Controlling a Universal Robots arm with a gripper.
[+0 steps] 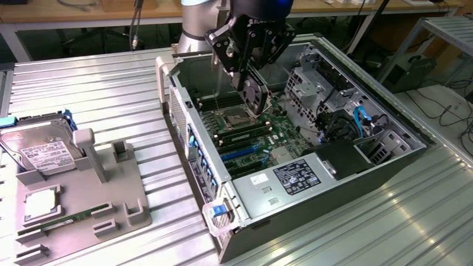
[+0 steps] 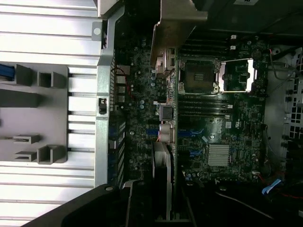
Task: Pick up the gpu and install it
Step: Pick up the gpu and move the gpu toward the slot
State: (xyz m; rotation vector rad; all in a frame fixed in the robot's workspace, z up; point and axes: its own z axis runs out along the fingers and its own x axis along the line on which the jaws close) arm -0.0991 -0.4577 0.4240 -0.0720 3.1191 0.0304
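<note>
Gripper: the gripper (image 1: 246,69) is seen over the open computer case (image 1: 179,119), pointed down into it near the case's far end.
Jaws: closed against the two flat faces of the gpu (image 1: 255,94), which is clamped between them.
Gpu: held on edge and slightly tilted, with its round fan face turned toward the exterior view's left. Its lower end is placed just above the motherboard (image 1: 284,124), beside the processor socket (image 1: 238,116). Whether it touches the board cannot be told.
Gpu, wrist view: the card is seen edge-on as a thin line across the board, with a pale metal bracket (image 2: 177,21) at one end and the socket just beside it.
Slots: the blue expansion slots (image 1: 238,152) are left uncovered, nearer the case's front end than the card.
Case: laid on its side on the slatted metal table (image 1: 96,83), open side up, around the table's middle. A silver-grey cover with a black label is seen at its near end and a blue cable (image 1: 360,119) along its side on the exterior view's right.
Board memory: two memory sticks (image 1: 244,134) are seated just beside the socket.
Fixture: a grey parts holder (image 1: 122,208) is set at the table's near corner on the exterior view's left, well apart from the gripper.
Holder contents: a hard drive (image 1: 41,151) is propped at its far end, a square processor chip (image 1: 41,204) is laid flat nearer, and a narrow green memory stick (image 1: 70,219) is set on edge beside the chip.
</note>
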